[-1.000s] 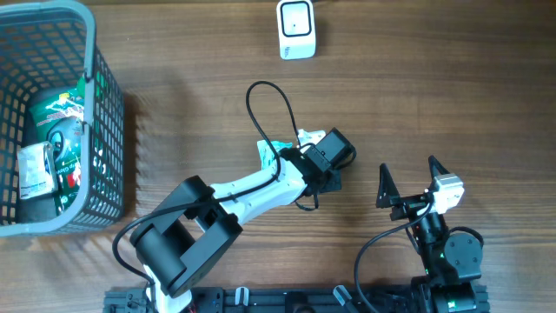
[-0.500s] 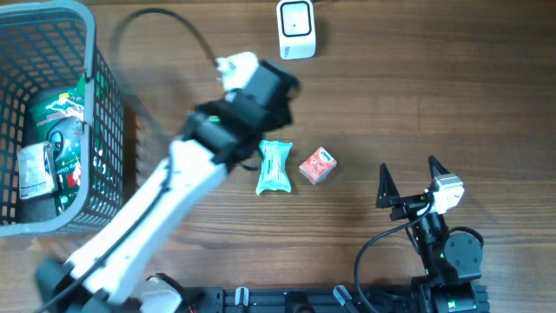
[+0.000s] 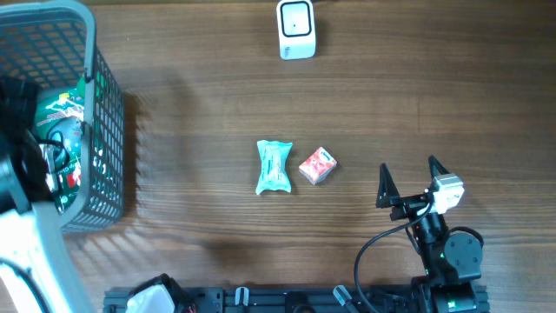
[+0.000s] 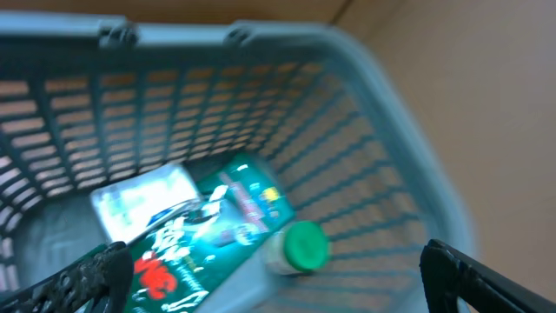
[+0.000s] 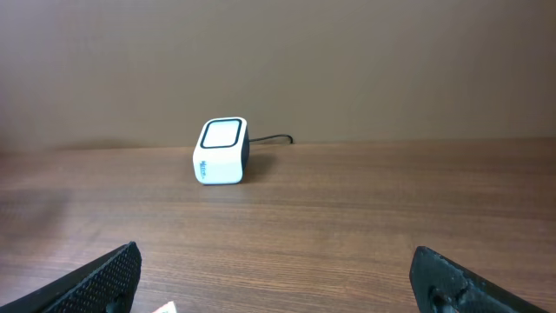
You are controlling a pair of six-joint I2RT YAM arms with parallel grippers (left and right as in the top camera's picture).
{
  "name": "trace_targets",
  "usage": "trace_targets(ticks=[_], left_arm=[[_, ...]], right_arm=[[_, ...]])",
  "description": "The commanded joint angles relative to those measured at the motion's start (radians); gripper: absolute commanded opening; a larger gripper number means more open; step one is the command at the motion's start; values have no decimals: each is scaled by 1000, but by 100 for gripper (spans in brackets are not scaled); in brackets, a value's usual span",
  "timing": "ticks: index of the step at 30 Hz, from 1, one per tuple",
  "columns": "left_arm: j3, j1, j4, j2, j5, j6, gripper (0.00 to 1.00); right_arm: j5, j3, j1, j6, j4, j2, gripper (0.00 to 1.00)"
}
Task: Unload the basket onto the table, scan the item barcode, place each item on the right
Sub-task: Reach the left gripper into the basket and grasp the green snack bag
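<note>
Right gripper (image 3: 408, 184) at 5 o'clock, jaws spread, empty. Teal packet (image 3: 274, 165) and red box (image 3: 317, 165) lie loose mid-table, probably done. Left gripper (image 4: 274, 256) at 9, released, above basket (image 3: 106, 130). Green pouch (image 4: 226, 217) inside, not yet gripped, so scan pending. Scanner (image 3: 296, 29) at 12. Basket wall is the only obstacle.

- Soft, even light is falling across the desk (image 3: 417, 104).
- The basket (image 3: 109, 130) is throwing a faint shadow toward the desk's middle.
- Motion blur is smearing the left wrist view and the left arm (image 3: 26, 252).
- The scanner (image 5: 221, 150) is showing sharp.
</note>
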Motion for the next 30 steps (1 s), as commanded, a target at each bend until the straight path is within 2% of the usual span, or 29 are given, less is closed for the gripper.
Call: trace_targets(ticks=[1,8,17,21,22,23,24,25,26,27,30], left_arm=[[8,78,-51,163,81,2,100],[8,93,-47,579,134,160,100],[8,92,25,861,214,374,100],[1,93,26,936,196,375,100],[-10,93,27,949,196,375,88],[-27,93,29,964,196,375,71],[-42,93,30,975,196,375,63],[-48,93,25,985,197,373,69],[-48,93,10,987,197,371,93],[-47,93,7,978,204,372,100],[-44,93,15,943,207,407,100]], right_arm=[[-1,-1,4,-10,3,-5,100],[0,-1,4,-10,2,-5,100],[-1,-1,4,-10,3,-5,100],[-1,-1,4,-10,3,-5,100],[-1,-1,4,-10,3,-5,100],[-1,-1,4,-10,3,-5,100],[-1,-1,4,-10,3,-5,100],[-1,-1,4,-10,3,-5,100],[-1,-1,4,-10,3,-5,100],[-1,-1,4,-10,3,-5,100],[-1,-1,4,-10,3,-5,100]])
